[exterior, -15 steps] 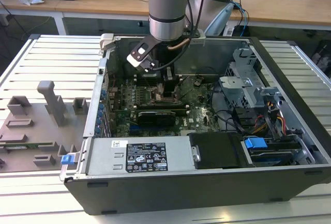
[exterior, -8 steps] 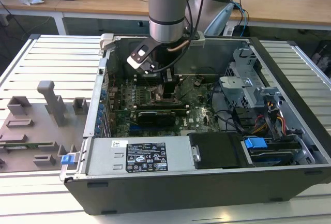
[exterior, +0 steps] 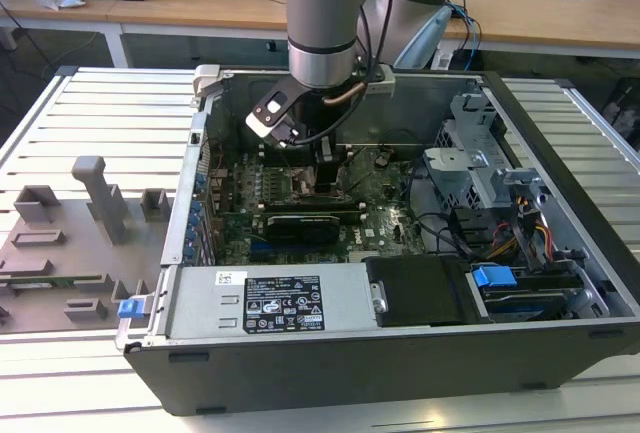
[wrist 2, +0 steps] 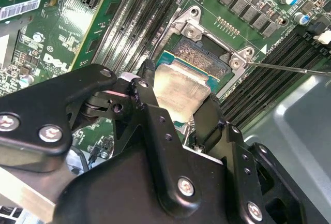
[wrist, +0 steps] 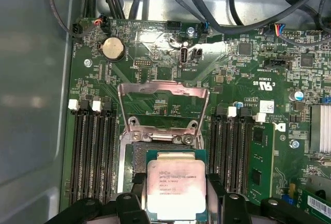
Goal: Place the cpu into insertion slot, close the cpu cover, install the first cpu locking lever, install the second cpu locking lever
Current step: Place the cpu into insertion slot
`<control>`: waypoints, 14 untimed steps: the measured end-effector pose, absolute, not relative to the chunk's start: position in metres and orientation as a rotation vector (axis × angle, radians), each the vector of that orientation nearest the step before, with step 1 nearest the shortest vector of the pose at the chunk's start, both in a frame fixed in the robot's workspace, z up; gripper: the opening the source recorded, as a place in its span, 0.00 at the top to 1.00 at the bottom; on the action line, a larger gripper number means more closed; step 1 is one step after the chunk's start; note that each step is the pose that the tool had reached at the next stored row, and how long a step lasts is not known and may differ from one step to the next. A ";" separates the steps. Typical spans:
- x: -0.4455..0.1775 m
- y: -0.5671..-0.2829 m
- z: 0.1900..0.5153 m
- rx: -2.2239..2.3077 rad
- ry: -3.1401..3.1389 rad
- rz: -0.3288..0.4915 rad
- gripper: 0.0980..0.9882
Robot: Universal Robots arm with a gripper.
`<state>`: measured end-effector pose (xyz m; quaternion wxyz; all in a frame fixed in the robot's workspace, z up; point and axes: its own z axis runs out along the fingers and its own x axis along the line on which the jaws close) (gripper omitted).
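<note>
The cpu (wrist: 176,182) lies flat with its shiny grey top facing up. The gripper (wrist: 178,206) is pinching it, with one black finger (wrist: 129,203) on one edge and another on the edge across from it. The cpu is a little longer one way than the other. In the first wrist view its long side runs the same way as the long black memory slots (wrist: 90,146) that lie on both sides of it. The cpu sits over the slot (wrist: 138,157) but does not cover all of it: a dark strip of the slot shows beside it and on the side near the cover's hinge. In the second wrist view the cpu (wrist 2: 178,92) leaves the slot (wrist 2: 199,58) bare past its far edge, where rows of tiny pins show. I cannot tell if the cpu is touching the slot. The cover (wrist: 163,86) is open, tipped up and back from the slot, and green board shows through its window. A thin metal lever (wrist 2: 289,68) sticks out past one corner of the slot. In the exterior view the arm (exterior: 320,13) comes straight down into the open case (exterior: 400,363). The gripper (exterior: 330,178) points down at the green board (exterior: 390,213), near its middle
</note>
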<state>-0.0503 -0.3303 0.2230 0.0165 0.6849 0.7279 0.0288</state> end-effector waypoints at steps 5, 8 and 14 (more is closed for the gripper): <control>-0.051 -0.326 0.217 2.141 2.251 0.089 0.50; -0.052 -0.324 0.214 2.169 2.224 0.088 0.50; -0.052 -0.322 0.210 2.184 2.208 0.088 0.50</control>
